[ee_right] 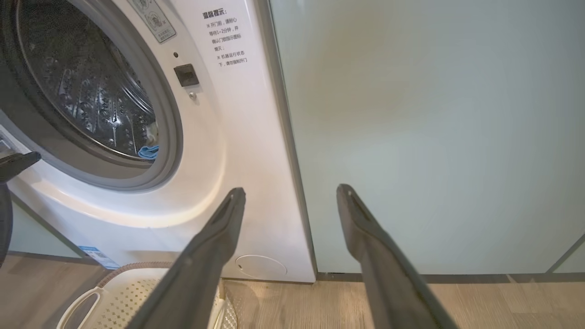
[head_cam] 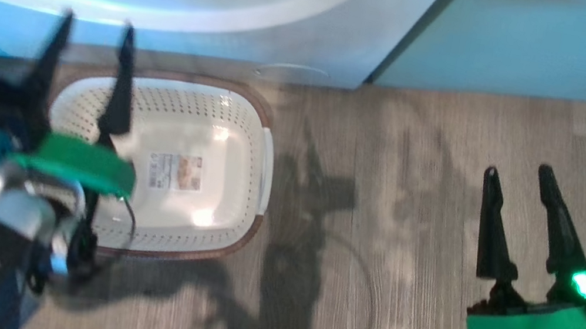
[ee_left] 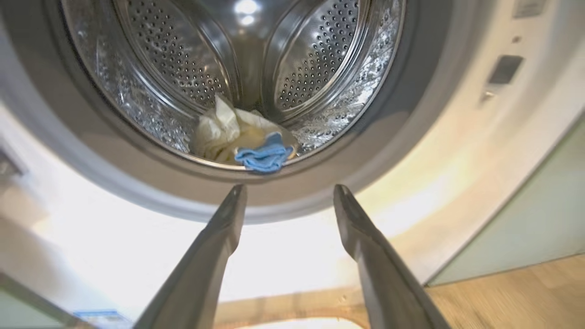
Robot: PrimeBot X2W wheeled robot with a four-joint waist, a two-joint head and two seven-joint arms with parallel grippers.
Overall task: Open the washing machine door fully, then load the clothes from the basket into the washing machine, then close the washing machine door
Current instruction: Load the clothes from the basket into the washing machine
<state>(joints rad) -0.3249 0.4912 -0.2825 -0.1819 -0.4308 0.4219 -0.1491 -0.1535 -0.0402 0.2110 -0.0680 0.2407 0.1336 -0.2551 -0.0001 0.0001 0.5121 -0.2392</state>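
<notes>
Plainly visible clothes (ee_right: 148, 151) (at drum's front lip)

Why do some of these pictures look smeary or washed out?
Head view: the left gripper is smeared, glare spots on the basket, arm shadows on the floor. Left wrist view: the washing machine front is blown out white. Right wrist view: evenly lit and crisp.
</notes>
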